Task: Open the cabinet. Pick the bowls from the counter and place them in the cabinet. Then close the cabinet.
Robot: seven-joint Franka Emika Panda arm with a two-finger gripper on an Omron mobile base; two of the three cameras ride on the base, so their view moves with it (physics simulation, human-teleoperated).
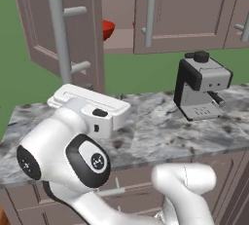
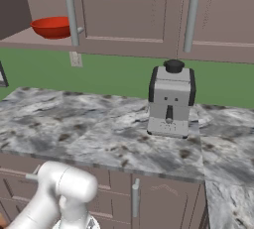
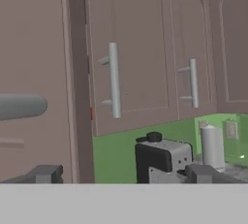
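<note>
The cabinet's left door stands swung open, its grey bar handle toward me, while the right door is shut. Inside, on the cabinet's floor, rests a red bowl. A second sliver of red peeks out at the right door's edge. My gripper is open with nothing between its fingertips. It faces the shut right door's handle, just past the open door's edge. The white hand hovers over the counter below the open door.
A black and grey coffee machine stands on the counter, right of the hand. A narrower door with its own handle lies further right. A pale cylinder stands beyond the machine. Drawer fronts run under the counter.
</note>
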